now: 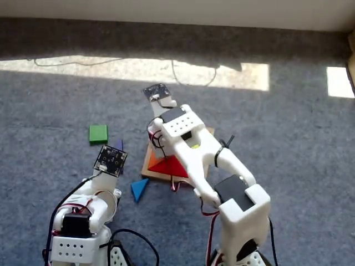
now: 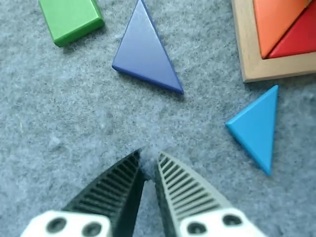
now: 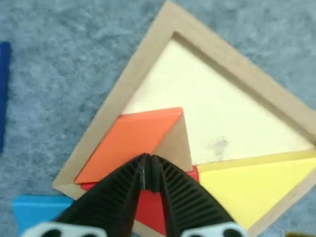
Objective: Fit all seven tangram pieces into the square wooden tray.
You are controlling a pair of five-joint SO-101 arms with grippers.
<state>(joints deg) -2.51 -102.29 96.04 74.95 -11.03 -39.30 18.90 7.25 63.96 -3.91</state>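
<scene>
The square wooden tray (image 3: 148, 64) holds an orange piece (image 3: 131, 140), a red triangle (image 3: 153, 210) and a yellow triangle (image 3: 252, 190); the rest of its floor is bare. My right gripper (image 3: 148, 160) hangs shut over the orange piece's edge, holding nothing. On the carpet outside the tray lie a dark blue triangle (image 2: 145, 52), a light blue triangle (image 2: 256, 128) and a green square (image 2: 71, 19). My left gripper (image 2: 148, 158) is shut just above the carpet, short of the dark blue triangle, with nothing in it. In the high view the right arm covers much of the tray (image 1: 147, 166).
Grey carpet surrounds everything. The green square (image 1: 98, 133) lies left of the tray, the light blue triangle (image 1: 139, 189) near its front corner. Cables (image 1: 177, 75) trail across a sunlit strip at the back. The left arm's base (image 1: 77, 238) stands at the front left.
</scene>
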